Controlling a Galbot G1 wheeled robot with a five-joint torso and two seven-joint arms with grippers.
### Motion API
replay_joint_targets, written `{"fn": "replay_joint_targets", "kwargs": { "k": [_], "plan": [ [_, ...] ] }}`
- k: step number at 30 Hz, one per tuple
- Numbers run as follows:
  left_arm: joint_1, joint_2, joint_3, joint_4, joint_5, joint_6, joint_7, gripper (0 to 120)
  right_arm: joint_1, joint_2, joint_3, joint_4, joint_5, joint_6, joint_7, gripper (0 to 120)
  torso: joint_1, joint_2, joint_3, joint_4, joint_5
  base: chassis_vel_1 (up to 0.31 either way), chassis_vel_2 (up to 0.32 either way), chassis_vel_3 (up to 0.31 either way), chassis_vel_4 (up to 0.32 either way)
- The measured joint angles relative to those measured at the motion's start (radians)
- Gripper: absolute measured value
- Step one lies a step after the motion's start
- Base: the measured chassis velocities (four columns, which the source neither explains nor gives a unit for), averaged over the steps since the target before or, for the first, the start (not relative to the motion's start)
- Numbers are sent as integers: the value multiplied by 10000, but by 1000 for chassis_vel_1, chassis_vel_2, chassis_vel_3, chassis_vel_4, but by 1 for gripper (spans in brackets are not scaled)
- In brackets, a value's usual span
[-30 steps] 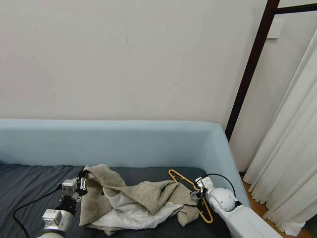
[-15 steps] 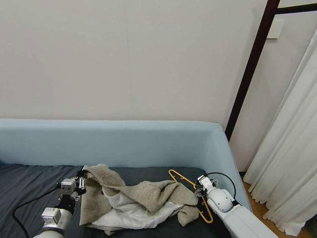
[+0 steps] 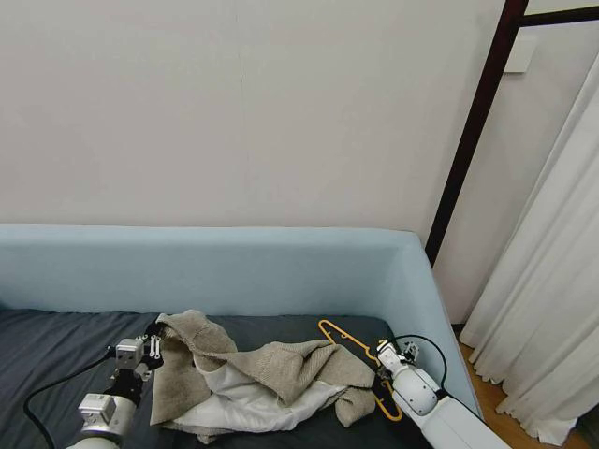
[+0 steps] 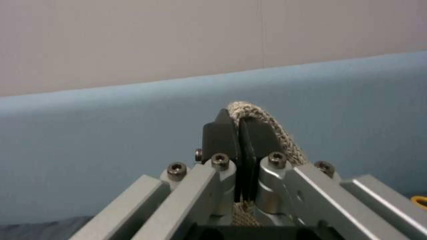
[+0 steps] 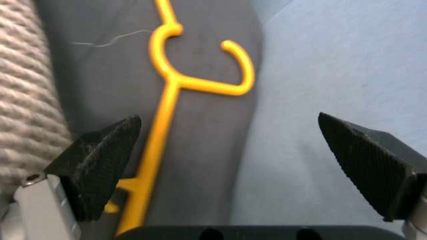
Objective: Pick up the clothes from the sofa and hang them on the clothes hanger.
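Left gripper (image 4: 238,131): clenched on the sweater's (image 3: 271,369) left edge.
Right gripper (image 5: 230,150): jaws spread wide, empty, just above the hanger (image 5: 163,100).
Sweater: heaped on the sofa (image 3: 56,346), between my arms.
Hanger: touching the sweater's right end, nearest my right arm.
Hanger axis: runs from the backrest (image 3: 234,267) towards me, hook pointing at the right armrest.

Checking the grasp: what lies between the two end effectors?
In the head view: the beige knit garment, pinched by the left end effector, then the yellow hanger by the right end effector.
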Motion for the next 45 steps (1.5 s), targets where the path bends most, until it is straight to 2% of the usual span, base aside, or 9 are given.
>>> {"fn": "replay_joint_targets", "kwargs": {
  "k": [13, 14, 19, 24, 25, 30, 31, 34, 45],
  "plan": [
    [84, -19, -61, -45, 58, -53, -79, 0, -34, 303, 167, -356, 1442, -404, -297, 98, 0, 0, 0, -1, 0, 0, 0, 0, 0],
    [86, -21, -60, -45, 75, -60, -108, 0, -10, 330, 241, -467, 1584, -407, -401, 93, 0, 0, 0, -1, 0, 0, 0, 0, 0],
    [82, -15, -54, -46, 79, -62, -146, 0, 76, 395, 372, -666, 1833, -389, -472, 82, 0, 0, 0, -1, 0, 0, 0, 0, 0],
    [43, 1, 14, -8, 81, -63, -160, 0, 293, 573, 602, -1147, 2070, -382, -668, 59, 0, 0, 0, 0, 0, 0, 0, 0, 0],
    [43, 1, 14, -8, 81, -63, -160, 0, 293, 573, 602, -1147, 2070, -382, -668, 59, 0, 0, 0, 0, 0, 0, 0, 0, 0],
    [-5, 35, 60, 55, 74, -62, -161, 0, 489, 738, 816, -1666, 2038, -434, -860, 37, 0, 0, -1, 2, 1, 0, 0, 0, 0],
    [-5, 35, 60, 55, 74, -62, -161, 0, 489, 738, 816, -1666, 2038, -434, -860, 37, 0, 0, -1, 2, 1, 0, 0, 0, 0],
    [-29, 51, 87, 86, 64, -54, -161, 0, 556, 778, 912, -1859, 1955, -486, -921, 26, 0, 0, -1, 2, 1, 0, 0, 0, 0],
    [-50, 46, 128, 91, 57, -30, -153, 0, 609, 872, 1133, -2126, 1727, -574, -1143, 23, 0, 1, -1, 0, 0, 0, 0, 0, 0]
  ]
}}
